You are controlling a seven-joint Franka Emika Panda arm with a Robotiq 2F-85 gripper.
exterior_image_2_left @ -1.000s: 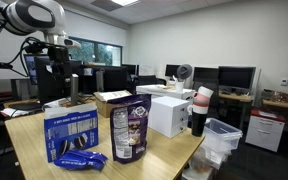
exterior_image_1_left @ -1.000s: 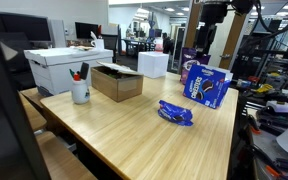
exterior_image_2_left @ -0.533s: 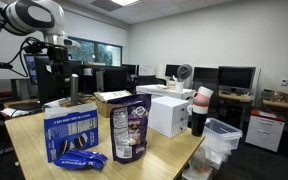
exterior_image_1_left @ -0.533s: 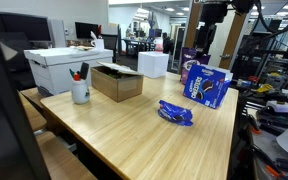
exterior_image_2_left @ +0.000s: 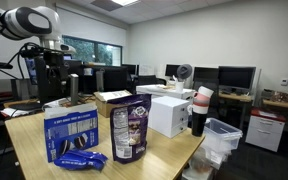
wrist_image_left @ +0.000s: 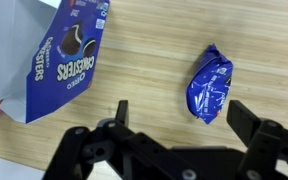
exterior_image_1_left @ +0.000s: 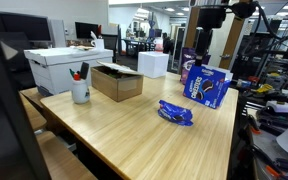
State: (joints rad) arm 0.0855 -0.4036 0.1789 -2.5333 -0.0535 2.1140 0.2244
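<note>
My gripper is open and empty, well above the wooden table. In the wrist view a crumpled blue snack packet lies on the wood just ahead of the right finger. A blue Oreo box is at the upper left. In both exterior views the gripper hangs over the Oreo box, with the blue packet lying nearby.
An open cardboard box, a white mug of pens and a large white box stand on the table. A purple snack bag, a small white box and stacked cups are near the table edge.
The arm has shifted slightly over the Oreo box. The gripper stays open and the objects on the table have not moved.
</note>
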